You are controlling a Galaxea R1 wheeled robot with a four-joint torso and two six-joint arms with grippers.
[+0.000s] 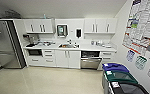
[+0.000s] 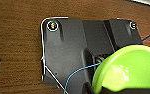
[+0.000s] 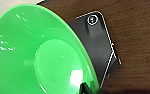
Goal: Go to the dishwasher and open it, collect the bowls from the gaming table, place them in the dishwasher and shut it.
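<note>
Evidently the bowls are already collected and the step in hand is carrying them back to the dishwasher point(image 1: 90, 59), which sits under the white counter point(image 1: 91, 47) on the far wall, straight ahead of the robot and a little to its right, well apart from both tools. Its top looks dropped open a crack, a dark slot showing above the steel front with its bar handle, though I cannot tell how far it is open.

In the left wrist view a lime-green bowl point(image 2: 131, 71) sits right against the left tool, its rim overlapping the robot's dark plate; it looks held, but whether the fingers are closed round it I cannot tell. In the right wrist view a brighter green bowl point(image 3: 38, 52) lies close up against the right tool, tilted so that its hollow faces the camera; the grip itself is hidden too. Both bowls look empty, with only glare on the inside.

To the robot's right, nearer than the dishwasher, stand bins: a purple-lidded bin point(image 1: 115, 67) and a green-lidded bin point(image 1: 119, 76); what is in them I cannot see.

My judgement is that the next move calls for driving forward across the pale floor point(image 1: 41, 81), keeping clear of the bins, and stopping squarely before the dishwasher with room for its door to come down.
</note>
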